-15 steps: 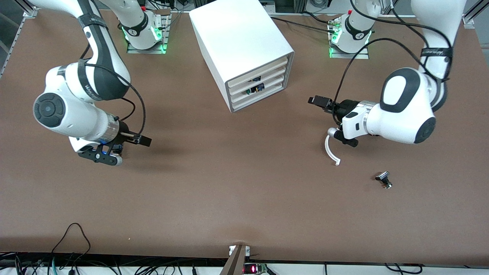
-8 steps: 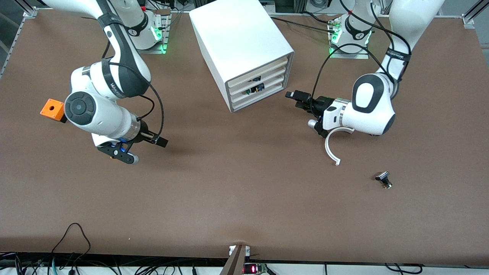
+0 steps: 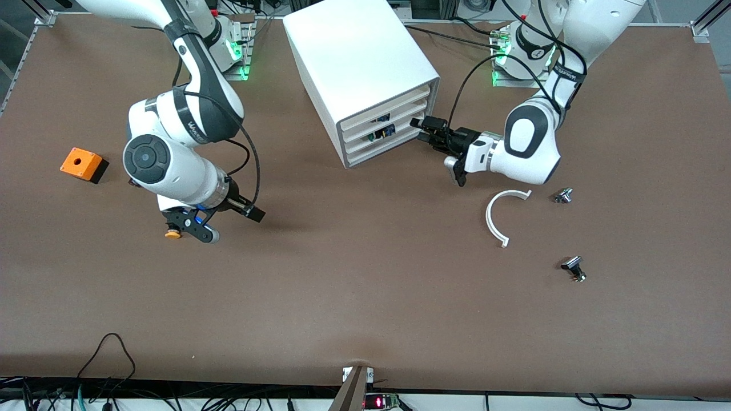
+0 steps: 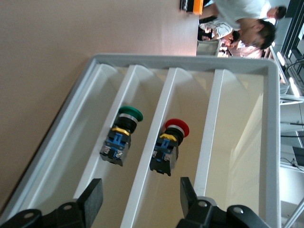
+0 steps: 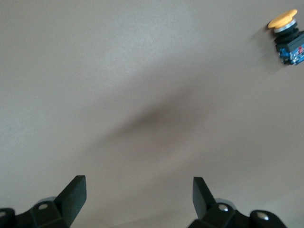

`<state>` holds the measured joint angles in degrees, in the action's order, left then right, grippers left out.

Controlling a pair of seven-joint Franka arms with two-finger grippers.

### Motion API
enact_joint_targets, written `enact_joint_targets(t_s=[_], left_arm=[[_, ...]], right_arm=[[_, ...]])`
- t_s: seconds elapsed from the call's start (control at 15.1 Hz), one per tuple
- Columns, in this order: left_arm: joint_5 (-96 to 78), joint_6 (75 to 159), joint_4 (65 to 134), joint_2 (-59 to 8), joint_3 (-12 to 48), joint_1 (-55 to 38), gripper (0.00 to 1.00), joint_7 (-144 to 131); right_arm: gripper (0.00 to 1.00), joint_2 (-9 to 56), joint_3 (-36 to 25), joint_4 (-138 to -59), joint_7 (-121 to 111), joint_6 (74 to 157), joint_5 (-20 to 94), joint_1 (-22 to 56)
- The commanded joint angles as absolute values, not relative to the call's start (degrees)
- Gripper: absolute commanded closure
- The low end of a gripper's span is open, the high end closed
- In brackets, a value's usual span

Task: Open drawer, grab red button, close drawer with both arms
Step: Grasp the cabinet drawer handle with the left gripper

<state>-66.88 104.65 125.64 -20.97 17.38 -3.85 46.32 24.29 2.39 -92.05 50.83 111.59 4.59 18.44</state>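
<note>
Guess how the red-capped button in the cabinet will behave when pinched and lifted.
The small red mushroom-capped push button lies on its side on a shelf of the white boxy cabinet, so it probably rolls if nudged. Its rigid blocky blue and black body looks easier to pinch than the domed cap. The open left claw appears wide enough.

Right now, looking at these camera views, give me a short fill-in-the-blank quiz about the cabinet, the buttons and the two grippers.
1. The left gripper is at the front of the white ____.
2. In the left wrist view, the button beside the red button has a ____ cap.
3. The fingers of the right gripper are ____.
4. The orange box lies toward the ____ arm's end of the table.

Missing words: cabinet; green; open; right
</note>
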Motion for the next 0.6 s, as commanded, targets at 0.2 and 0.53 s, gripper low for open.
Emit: enact_joint_targets(t_s=[0.2,0.53], left_arm=[[-69.3,105.5,127.4,-22.8,18.7,-3.5,0.27,54.1],[-73.6,105.6,128.1,-25.8,19.8,-4.8,0.36,59.1]], right_arm=[[0.01,27.0,2.2,-87.9,56.6,111.6,9.4,20.0],[0.01,28.2,2.2,-85.4,61.0,111.7,9.6,21.6]])
